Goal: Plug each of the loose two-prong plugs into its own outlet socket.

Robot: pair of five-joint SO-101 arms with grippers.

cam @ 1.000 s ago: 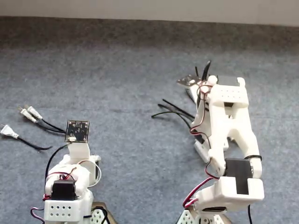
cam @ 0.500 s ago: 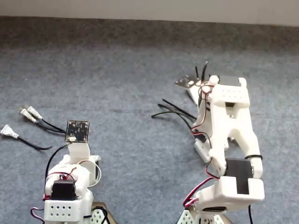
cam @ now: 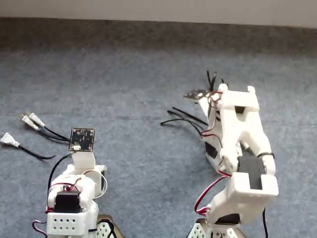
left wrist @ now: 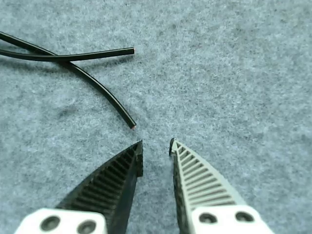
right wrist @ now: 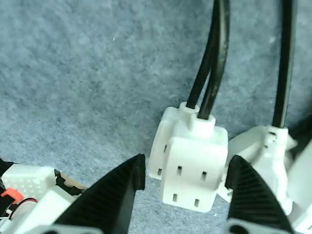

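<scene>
Three loose white two-prong plugs lie at the left of the carpet: a pair [cam: 31, 120] side by side and a single one [cam: 9, 140] nearer the edge, each on a black cord. A white outlet socket [right wrist: 191, 167] on a black cord sits between the spread fingers of my right gripper [right wrist: 187, 165], which is open around it and not touching. A second white socket [right wrist: 265, 152] lies right beside it. My right gripper [cam: 197, 93] hangs over the right side of the carpet. My left gripper [left wrist: 156, 146] stands narrowly open above bare carpet, holding nothing.
Loose black cord ends [left wrist: 130, 124] lie just beyond the left fingertips. More black cords [cam: 182, 118] trail left from the right arm. Grey carpet [cam: 129, 84] covers the whole table between the arms.
The right arm has come down a little and its gripper has shifted slightly. The left arm and the plugs have not moved.
</scene>
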